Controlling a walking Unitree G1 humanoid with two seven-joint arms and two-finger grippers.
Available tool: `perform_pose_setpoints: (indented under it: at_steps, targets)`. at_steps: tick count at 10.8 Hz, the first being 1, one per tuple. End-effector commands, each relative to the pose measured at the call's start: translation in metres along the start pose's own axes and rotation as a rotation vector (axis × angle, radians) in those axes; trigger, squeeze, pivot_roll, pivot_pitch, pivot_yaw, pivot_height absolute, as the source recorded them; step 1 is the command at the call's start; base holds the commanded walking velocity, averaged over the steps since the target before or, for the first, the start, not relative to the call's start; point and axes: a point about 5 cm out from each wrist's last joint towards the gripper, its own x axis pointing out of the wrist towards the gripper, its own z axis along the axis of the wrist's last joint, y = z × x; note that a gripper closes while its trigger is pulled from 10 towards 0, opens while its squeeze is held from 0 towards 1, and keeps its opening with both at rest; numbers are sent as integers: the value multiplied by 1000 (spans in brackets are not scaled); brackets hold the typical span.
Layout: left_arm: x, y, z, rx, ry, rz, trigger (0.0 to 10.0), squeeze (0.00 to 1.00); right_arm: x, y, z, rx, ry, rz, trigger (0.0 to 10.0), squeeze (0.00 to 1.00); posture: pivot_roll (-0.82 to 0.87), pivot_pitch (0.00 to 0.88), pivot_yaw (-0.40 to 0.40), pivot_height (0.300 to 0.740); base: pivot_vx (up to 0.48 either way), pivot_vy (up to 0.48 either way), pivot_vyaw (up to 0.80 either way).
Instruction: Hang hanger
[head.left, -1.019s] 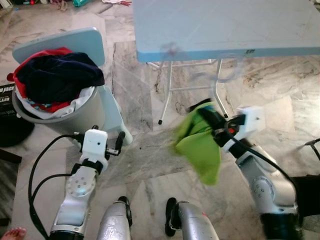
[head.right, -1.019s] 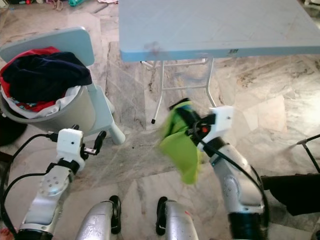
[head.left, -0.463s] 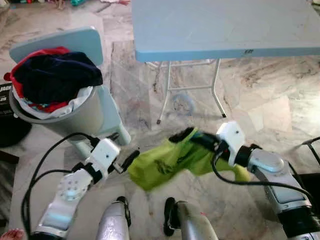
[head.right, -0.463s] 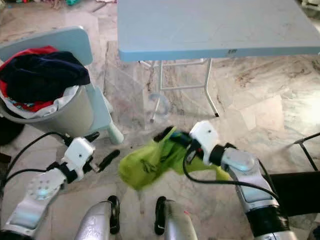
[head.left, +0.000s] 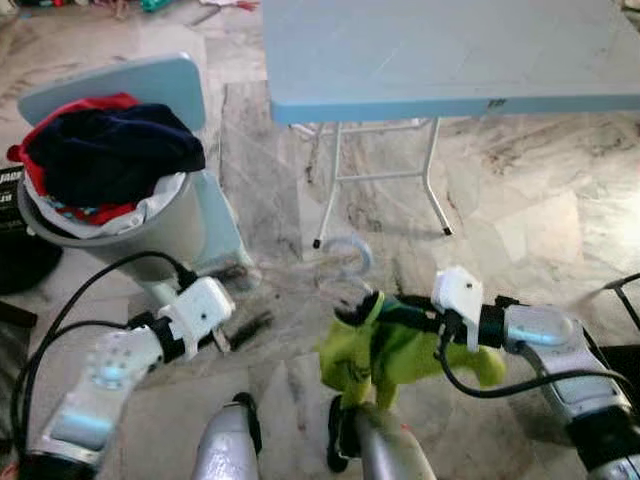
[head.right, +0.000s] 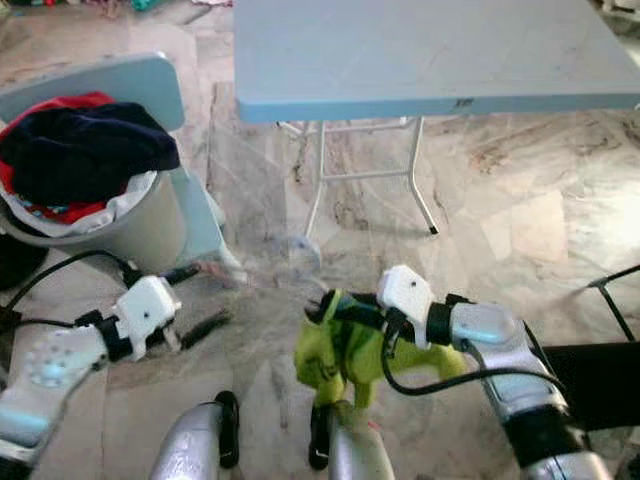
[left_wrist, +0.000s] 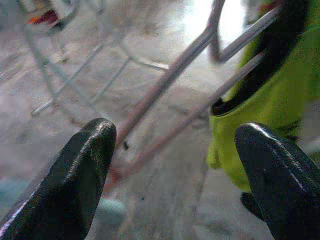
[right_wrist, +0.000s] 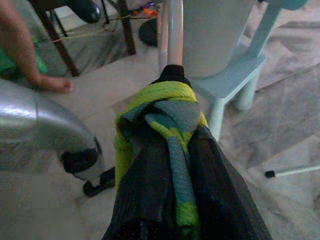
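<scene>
Left eye view, change: right hand (head.left: 375, 318) swung low and inward from beside the bench legs half a second ago, now above the robot's own feet; green garment (head.left: 385, 350) bunched under it rather than stretched toward the left arm.
Left eye view, hanger: pale hook of the hanger (head.left: 345, 262) blurred, just above the garment's collar; garment appears threaded on it, so the task's thing sits at the right hand.
Left eye view, left hand (head.left: 245, 330): drawn back toward the stool, held well above the floor.
Right eye view, meaning: judged as the carry stage; no rail or hook to hang on in sight, so hanging not yet done.
Right eye view, surroundings: bench (head.right: 430, 60) ahead on folding legs (head.right: 365, 180); laundry basket (head.right: 110, 225) heaped with clothes (head.right: 85, 145) on a pale stool (head.right: 205, 215); marble floor (head.right: 520, 200).
Right eye view, obstruction: bench edge and legs directly ahead; basket and stool close beside the left arm; cables near both wrists.
Left wrist view, hand state: fingers (left_wrist: 80, 175) spread wide, nothing between them; thin hanger bars and green garment just beyond.
Right wrist view, hand state: pressed together, pinching the green garment at its dark collar; a person's bare foot (right_wrist: 47, 82) near a dark furniture leg.
</scene>
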Motion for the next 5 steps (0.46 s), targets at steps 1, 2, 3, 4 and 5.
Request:
perform_pose_setpoints:
  at_steps: [1, 2, 3, 4, 5]
  targets:
    - [-2, -6, -3, -16, 9, -51, 10000, 0, 3, 6, 2, -8, -18, 61, 10000, 0, 97, 233, -79, 740, 0, 0, 0]
    - [-3, -5, -6, -22, 30, -67, 10000, 0, 5, 10, 2, -5, -22, 90, 10000, 0, 93, 236, -79, 740, 0, 0, 0]
    - [-3, -6, -9, -37, 45, -95, 10000, 0, 8, 16, 0, -10, -28, 127, 10000, 0, 96, 238, -79, 740, 0, 0, 0]
    - [-3, -7, -15, -51, 67, -129, 10000, 0, 10, 18, 1, -7, -49, 155, 10000, 0, 94, 242, -77, 740, 0, 0, 0]
    - [-5, -8, -21, -104, 82, -154, 10000, 0, 12, 22, 6, 6, -68, 221, 10000, 0, 84, 246, -75, 740, 0, 0, 0]
